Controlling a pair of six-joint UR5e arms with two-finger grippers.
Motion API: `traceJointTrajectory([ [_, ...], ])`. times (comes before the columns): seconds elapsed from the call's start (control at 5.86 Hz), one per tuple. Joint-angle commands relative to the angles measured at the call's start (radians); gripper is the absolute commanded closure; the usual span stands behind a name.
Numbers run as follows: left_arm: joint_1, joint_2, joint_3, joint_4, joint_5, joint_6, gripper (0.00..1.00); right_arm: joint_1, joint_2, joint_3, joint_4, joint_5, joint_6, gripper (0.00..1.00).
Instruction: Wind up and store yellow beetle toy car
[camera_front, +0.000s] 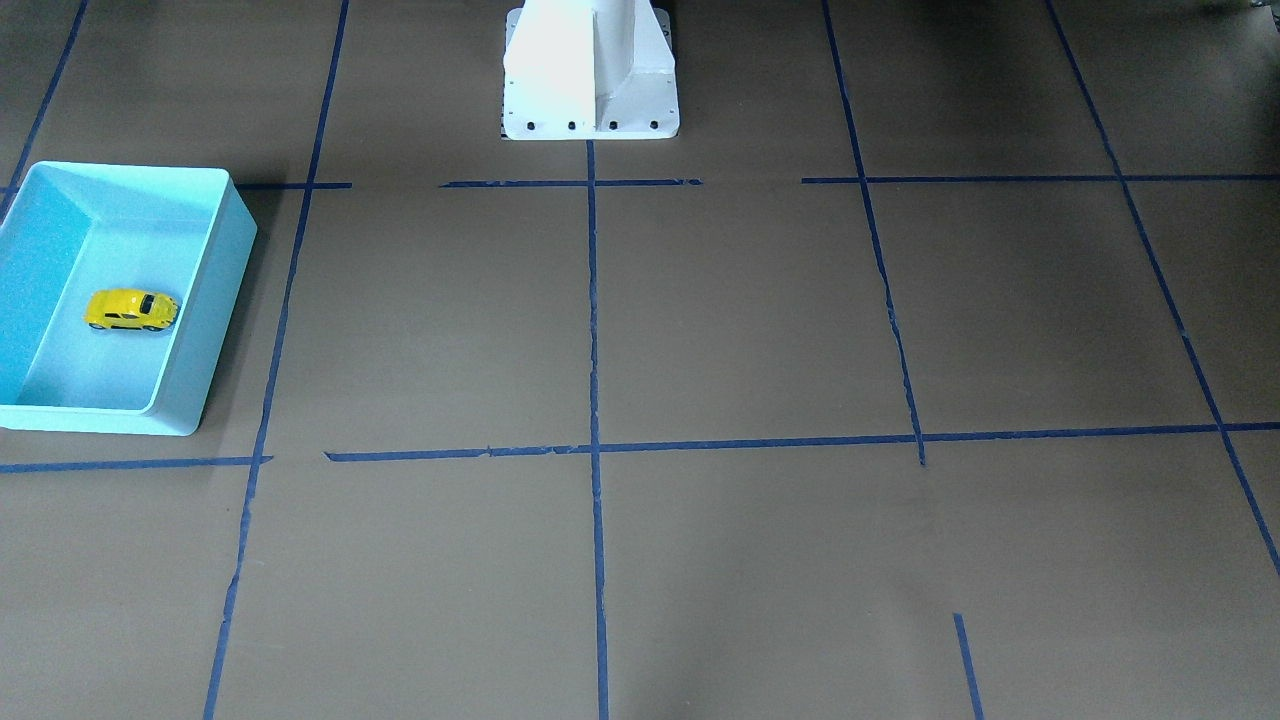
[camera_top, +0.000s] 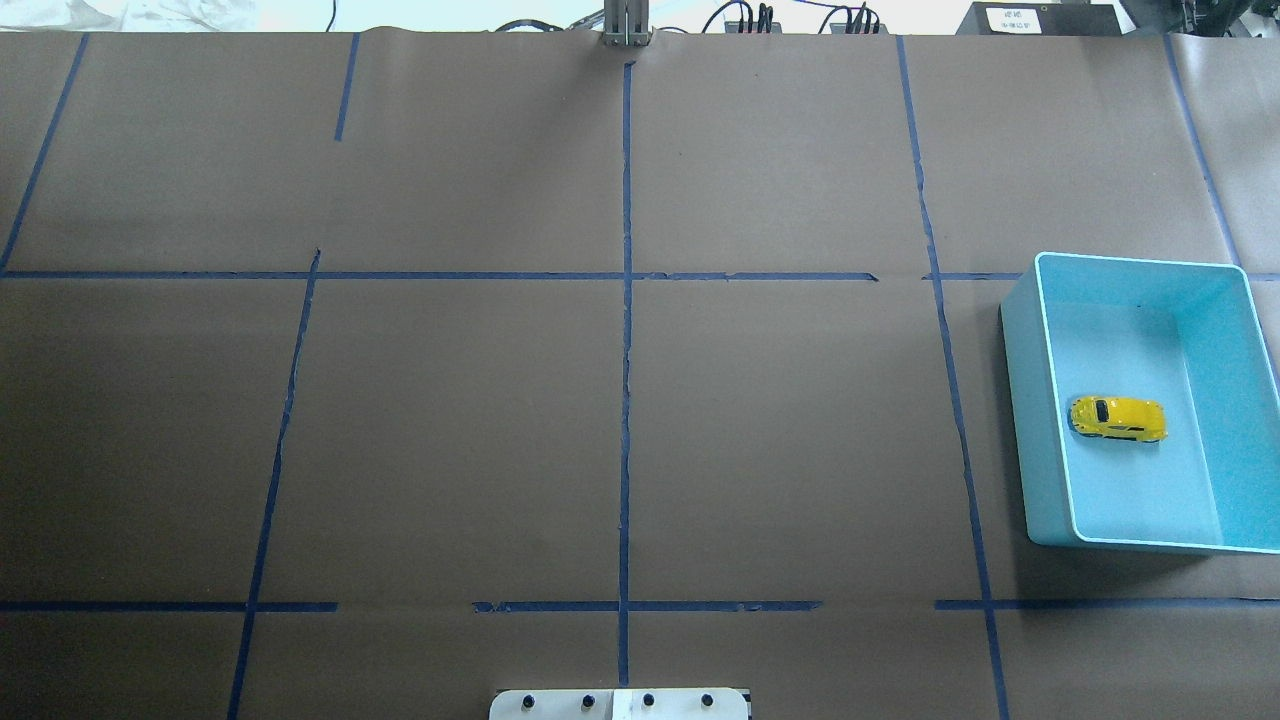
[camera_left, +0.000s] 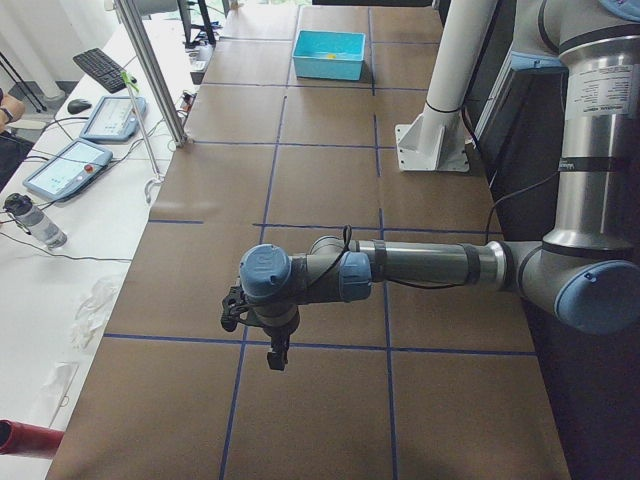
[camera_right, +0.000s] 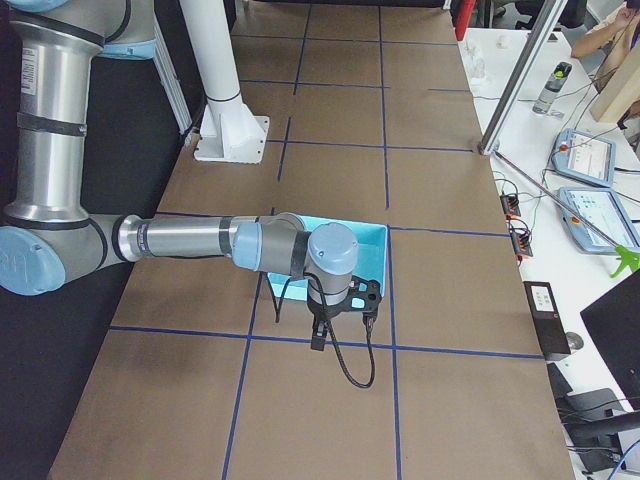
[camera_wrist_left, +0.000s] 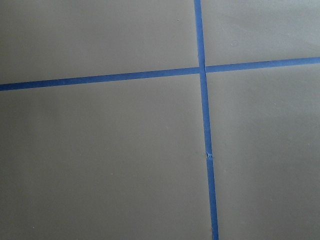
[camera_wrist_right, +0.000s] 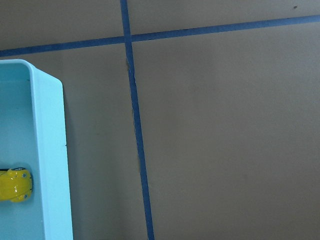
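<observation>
**A:** Silver tubes on the left arm (camera_left: 430, 265), with pale-blue caps at every joint!

**B:** Same on the right arm (camera_right: 190, 238), plus a black cable (camera_right: 345, 372) looping under its wrist. White pedestal (camera_front: 590, 70), four dark bolts (camera_front: 571, 126) along its foot.

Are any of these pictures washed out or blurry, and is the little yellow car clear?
Front-facing view: glare blows out the white robot base, yet the yellow beetle toy car in the turquoise bin looks sharp. Overhead view: the strip beyond the table is overexposed. Right wrist view: the frame's left edge crops the car.
</observation>
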Motion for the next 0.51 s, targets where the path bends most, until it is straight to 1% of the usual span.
traceJointTrajectory([
  [0.0,0.000,0.000,0.000,-0.001,0.000,0.000,0.00,0.000,0.005,-0.025,0.002,0.000,0.002,0.00],
  [0.34,0.000,0.000,0.000,-0.001,-0.002,0.000,0.00,0.000,0.009,-0.022,0.002,0.008,0.002,0.00],
])
